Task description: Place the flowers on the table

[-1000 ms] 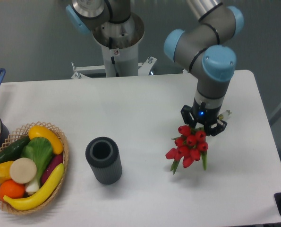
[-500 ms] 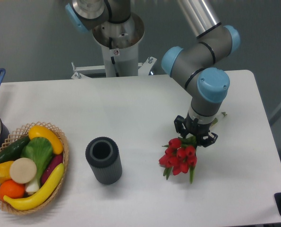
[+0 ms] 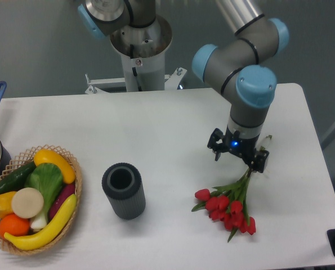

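Red tulip flowers (image 3: 226,205) with closed buds and green stems lie flat on the matte white table (image 3: 173,124), right of a ribbed vase (image 3: 123,190). The gripper (image 3: 238,157) hovers above the stem ends, jaws released.

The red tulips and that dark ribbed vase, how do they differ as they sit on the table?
The tulips lie flat, spread out with stems toward the gripper; the vase stands upright with its mouth open and empty. The tulips are bright red and green; the vase is dark grey. The tulips sit right of the vase. Both rest on the white table.
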You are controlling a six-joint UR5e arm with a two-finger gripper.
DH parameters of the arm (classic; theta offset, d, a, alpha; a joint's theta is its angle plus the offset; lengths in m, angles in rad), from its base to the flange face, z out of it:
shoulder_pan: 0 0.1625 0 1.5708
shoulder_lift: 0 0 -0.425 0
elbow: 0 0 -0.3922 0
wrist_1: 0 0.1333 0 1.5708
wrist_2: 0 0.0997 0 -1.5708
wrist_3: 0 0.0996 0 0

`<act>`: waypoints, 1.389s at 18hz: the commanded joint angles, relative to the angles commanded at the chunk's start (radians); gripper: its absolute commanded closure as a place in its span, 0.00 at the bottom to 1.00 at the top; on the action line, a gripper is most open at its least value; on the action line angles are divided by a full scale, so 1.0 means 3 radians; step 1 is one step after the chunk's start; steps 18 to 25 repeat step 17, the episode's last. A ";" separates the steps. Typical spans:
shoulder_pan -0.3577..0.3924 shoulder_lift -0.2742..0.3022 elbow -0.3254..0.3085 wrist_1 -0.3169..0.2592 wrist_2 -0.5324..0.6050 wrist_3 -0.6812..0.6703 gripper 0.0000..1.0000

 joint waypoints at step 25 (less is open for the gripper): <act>0.0752 0.0471 0.0154 -0.1038 -0.0312 0.1585 0.00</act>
